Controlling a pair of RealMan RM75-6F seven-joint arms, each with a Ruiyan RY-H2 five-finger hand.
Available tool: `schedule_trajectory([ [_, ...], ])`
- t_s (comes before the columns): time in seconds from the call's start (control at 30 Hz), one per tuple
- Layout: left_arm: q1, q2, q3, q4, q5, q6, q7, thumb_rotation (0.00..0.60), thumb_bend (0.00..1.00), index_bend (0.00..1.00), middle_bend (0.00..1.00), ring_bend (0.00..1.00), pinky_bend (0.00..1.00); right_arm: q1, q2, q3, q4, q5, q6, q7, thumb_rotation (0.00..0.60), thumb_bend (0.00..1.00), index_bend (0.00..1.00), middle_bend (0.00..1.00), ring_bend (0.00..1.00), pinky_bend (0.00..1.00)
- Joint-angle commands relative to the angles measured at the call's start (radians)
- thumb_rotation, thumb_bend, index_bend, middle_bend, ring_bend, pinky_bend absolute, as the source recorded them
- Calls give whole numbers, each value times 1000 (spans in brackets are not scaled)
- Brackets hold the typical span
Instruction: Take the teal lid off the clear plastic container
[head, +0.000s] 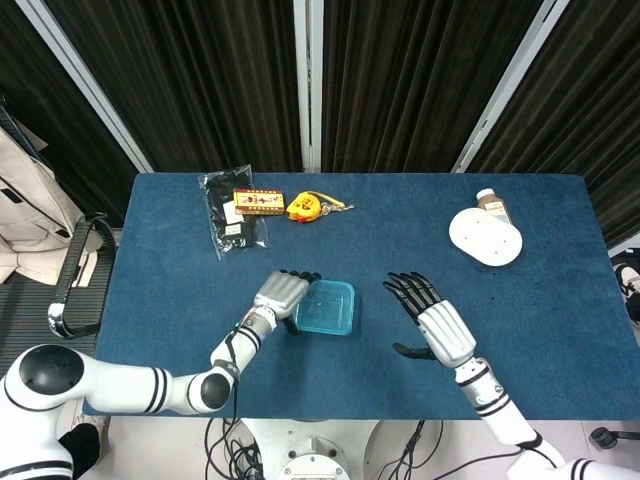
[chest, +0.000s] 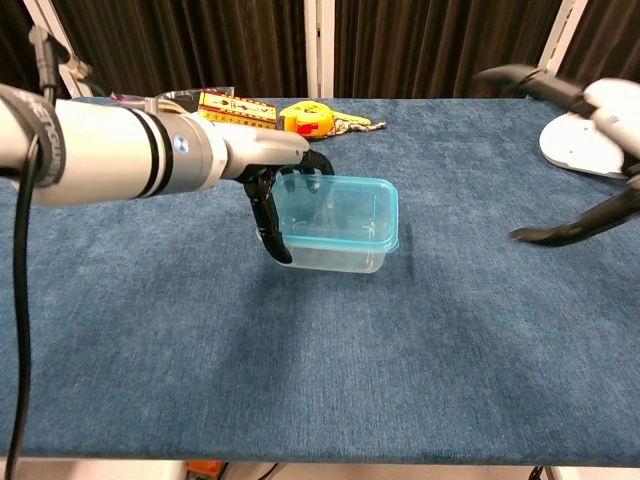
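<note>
left hand reaching toward 1 o'clock, fingers curled down, thumb hooked low; right hand at 3 o'clock from it, held above bench, fingers spread, holding nothing

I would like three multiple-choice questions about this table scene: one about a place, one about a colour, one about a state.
1. Where does the white round plate lie?
A. far right part of the table
B. beside the black pouch
C. under the container

2. What colour is the tape measure?
A. red
B. yellow
C. green

3. How is the teal lid now?
A. lying apart on the cloth
B. held up by the right hand
C. on the clear container

Answers:
1 A, it lies near the right edge, by a small bottle.
2 B, its body is yellow.
3 C, it covers the container beside the left hand, while the right hand is spread, holding nothing.
</note>
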Motion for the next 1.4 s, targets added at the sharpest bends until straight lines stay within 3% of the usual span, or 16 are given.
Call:
schedule_trajectory([
  [0.03, -6, -7, 7, 5, -4, 2, -10, 600, 0, 313, 331, 246, 244, 34, -129, 9, 120, -25, -3, -9, 600, 26, 0, 0, 0, 0],
  [0.27, -14, -16, 22, 9, 16, 3, -32, 600, 0, 312, 330, 246, 244, 56, -279, 14, 300, -40, 25, -8, 600, 26, 0, 0, 0, 0],
  [0.57, -34, -21, 31, 12, 21, -7, -46, 600, 0, 309, 330, 246, 243, 69, -359, 11, 409, -33, 42, 11, 600, 26, 0, 0, 0, 0],
  [0.97, -50, -20, 57, 17, 17, 1, -46, 600, 0, 309, 329, 246, 242, 88, -391, 14, 440, -19, 47, 12, 600, 26, 0, 0, 0, 0],
  [1.4, -69, -36, 77, 33, 17, 34, -16, 600, 0, 309, 329, 246, 240, 100, -369, 23, 395, -4, 53, 10, 600, 73, 0, 0, 0, 0],
])
